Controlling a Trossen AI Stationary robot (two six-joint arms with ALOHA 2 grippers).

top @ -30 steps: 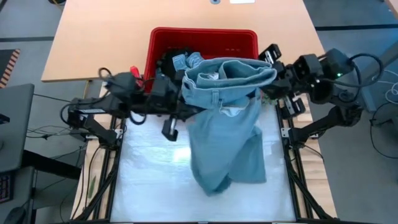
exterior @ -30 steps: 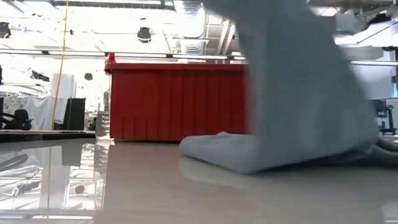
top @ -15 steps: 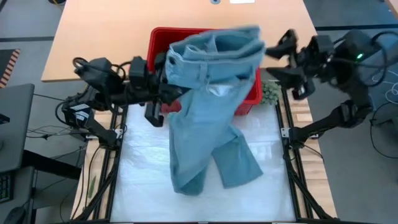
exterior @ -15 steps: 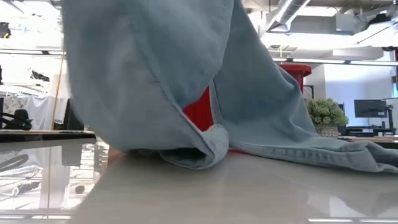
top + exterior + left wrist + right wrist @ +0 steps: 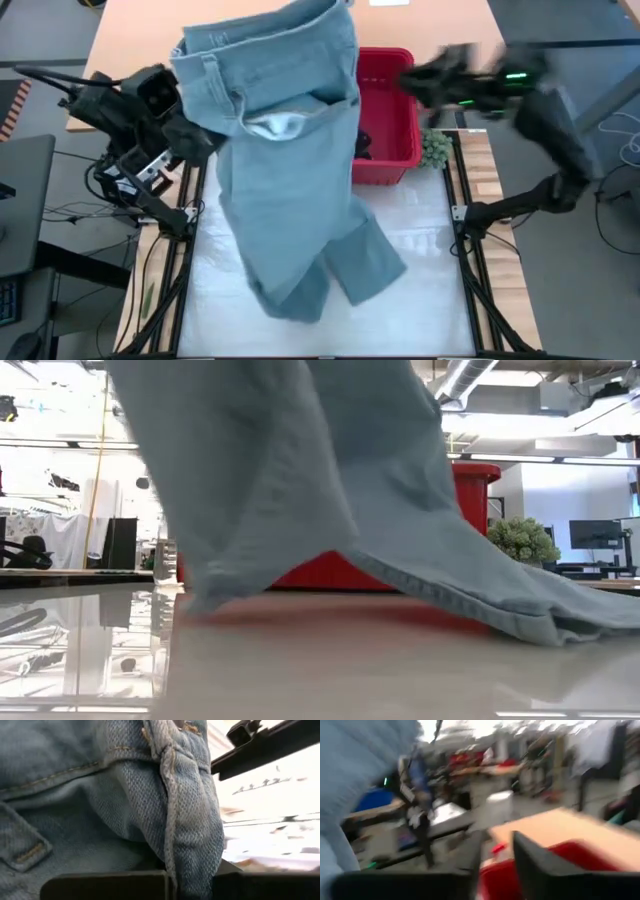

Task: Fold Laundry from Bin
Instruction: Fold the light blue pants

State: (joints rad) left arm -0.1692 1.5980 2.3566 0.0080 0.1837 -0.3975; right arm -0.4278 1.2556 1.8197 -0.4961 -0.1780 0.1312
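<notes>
A pair of light blue-grey jeans [image 5: 290, 170] from the laundry hangs over the table's left half, waist end [image 5: 265, 45] up. Its legs [image 5: 330, 270] reach down onto the white tabletop and trail there [image 5: 560, 622]. My left gripper [image 5: 198, 140] is shut on the jeans at their left side, with only its fingertips hidden by the cloth. My right gripper [image 5: 440, 78] is blurred above the right side of the red bin [image 5: 388, 58]. It stands open with nothing between its fingers [image 5: 535, 865]. Dark garments [image 5: 362, 145] lie in the bin. My left gripper pinches a bunched fold of denim along a stitched seam near the waistband [image 5: 172, 862] between its two fingers [image 5: 105, 885]. It comes from the table's left side, slanting upward. The jeans hang below the hold, and the leg ends lie on the table.
A small green fuzzy lump [image 5: 435, 148] sits on the table by the bin's near right corner. The bin stands at the far edge of the white mat, with a wooden table [image 5: 130, 60] behind it. Black frame rails [image 5: 470, 260] run along both sides.
My right gripper has let go of the jeans' waistband and drawn away toward the bin's right side. My left gripper has risen and swung toward the table's left, carrying the waist end up and left. The legs have dragged left along the table and spread apart.
</notes>
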